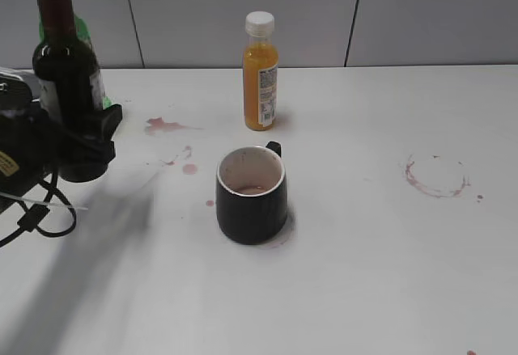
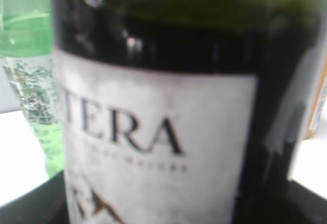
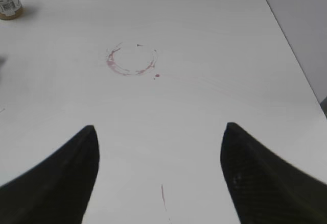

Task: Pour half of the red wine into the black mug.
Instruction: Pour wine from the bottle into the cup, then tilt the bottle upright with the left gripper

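Observation:
The dark-green wine bottle (image 1: 63,72) with a maroon foil neck and white label stands upright at the far left. My left gripper (image 1: 87,141) is shut around its lower body; in the left wrist view the label (image 2: 158,132) fills the frame. The black mug (image 1: 251,197) sits upright mid-table with its handle to the back, and a little reddish liquid shows in its white inside. My right gripper (image 3: 159,132) is open and empty over bare table, and it is out of the exterior view.
An orange juice bottle (image 1: 261,72) with a white cap stands behind the mug, and it also shows in the right wrist view (image 3: 9,2). A light-green plastic bottle (image 2: 30,81) stands just behind the wine bottle. Red spill marks (image 1: 162,125) and a ring stain (image 1: 437,177) mark the white table.

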`<state>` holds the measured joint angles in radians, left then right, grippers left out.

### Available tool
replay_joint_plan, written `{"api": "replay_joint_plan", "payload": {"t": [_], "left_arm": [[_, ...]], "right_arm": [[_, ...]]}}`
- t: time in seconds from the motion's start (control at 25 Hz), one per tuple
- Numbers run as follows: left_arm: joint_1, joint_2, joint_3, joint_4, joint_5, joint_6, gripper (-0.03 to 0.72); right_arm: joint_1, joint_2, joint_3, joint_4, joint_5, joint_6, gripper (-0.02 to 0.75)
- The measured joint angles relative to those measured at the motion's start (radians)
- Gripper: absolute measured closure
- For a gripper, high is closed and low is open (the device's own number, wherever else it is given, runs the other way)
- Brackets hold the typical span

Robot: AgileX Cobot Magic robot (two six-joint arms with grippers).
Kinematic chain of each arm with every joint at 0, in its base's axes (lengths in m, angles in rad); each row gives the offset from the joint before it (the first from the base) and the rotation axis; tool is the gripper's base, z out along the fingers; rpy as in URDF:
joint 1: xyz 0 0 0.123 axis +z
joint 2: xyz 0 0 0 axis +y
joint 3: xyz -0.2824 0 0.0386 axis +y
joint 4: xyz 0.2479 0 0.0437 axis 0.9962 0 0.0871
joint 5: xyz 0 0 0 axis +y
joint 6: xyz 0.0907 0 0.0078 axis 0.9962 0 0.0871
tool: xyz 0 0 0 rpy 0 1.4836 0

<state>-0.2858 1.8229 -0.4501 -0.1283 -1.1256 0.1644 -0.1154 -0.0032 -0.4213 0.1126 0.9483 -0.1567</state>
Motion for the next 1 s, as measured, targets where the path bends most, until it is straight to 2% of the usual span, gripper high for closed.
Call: {"api": "replay_joint_plan", "payload": {"t": [0.12, 0.28, 0.6, 0.8, 1.0], "left_arm": [[-0.035, -0.035, 0.043, -0.043, -0.002, 0.065, 0.143], [-0.117, -0.053, 0.087, -0.096, -0.001, 0.153, 0.143], [-0.281, -0.071, 0.105, -0.34, 0.006, 0.406, 0.143], [-0.298, -0.071, 0.105, -0.422, 0.006, 0.623, 0.143], [-0.298, -0.071, 0.105, -0.44, 0.006, 0.724, 0.143]], "right_arm": [[0.0, 0.0, 0.0, 0.0, 0.0, 0.0, 0.174], [0.0, 0.0, 0.0, 0.0, 0.0, 0.0, 0.174], [0.0, 0.0, 0.0, 0.0, 0.0, 0.0, 0.174], [0.0, 0.0, 0.0, 0.0, 0.0, 0.0, 0.174], [0.0, 0.0, 0.0, 0.0, 0.0, 0.0, 0.174]]}}
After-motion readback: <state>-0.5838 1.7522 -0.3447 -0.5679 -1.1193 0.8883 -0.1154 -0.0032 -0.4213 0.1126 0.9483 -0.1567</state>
